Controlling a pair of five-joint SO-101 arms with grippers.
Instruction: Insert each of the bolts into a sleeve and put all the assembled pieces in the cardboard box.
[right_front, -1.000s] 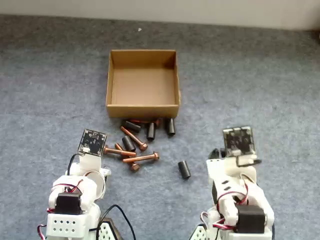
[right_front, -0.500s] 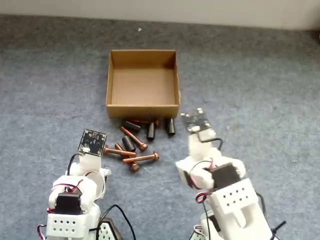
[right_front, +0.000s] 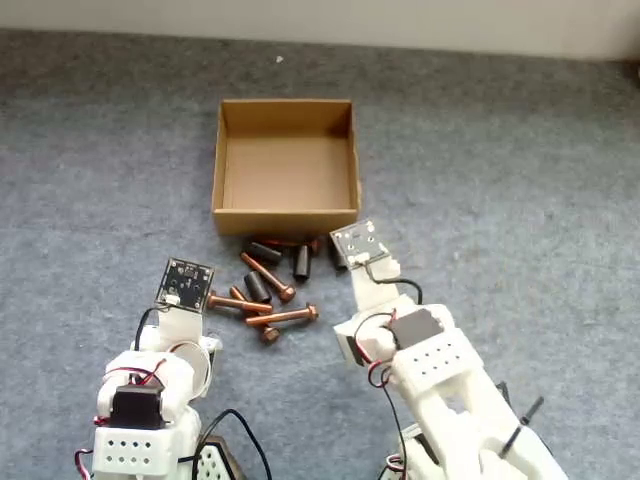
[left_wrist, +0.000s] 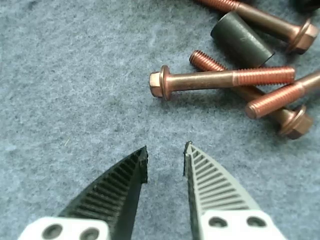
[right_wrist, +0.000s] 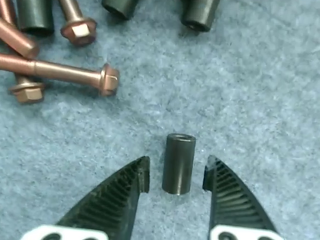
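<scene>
Several copper bolts (right_front: 282, 316) and black sleeves (right_front: 300, 261) lie in a heap just in front of the open cardboard box (right_front: 285, 212). One black sleeve (right_wrist: 179, 163) lies apart on the carpet, between the fingers of my open right gripper (right_wrist: 176, 167), with a gap on each side. The right arm (right_front: 400, 340) stretches over that spot in the high view and hides the sleeve there. My left gripper (left_wrist: 165, 151) is open and empty, just short of a copper bolt (left_wrist: 225, 80) lying crosswise, with a sleeve (left_wrist: 242, 39) beyond it. The left arm (right_front: 150, 390) sits at the front left.
Grey carpet covers the whole table (right_front: 520, 160). The box holds nothing. In the right wrist view, several bolts (right_wrist: 60, 72) and three more sleeves (right_wrist: 200, 12) lie beyond the lone sleeve. Open carpet stretches to the right and left of the heap.
The right arm has swung left and forward from the front right, coming down over the lone sleeve. The left arm and the heap have not moved.
</scene>
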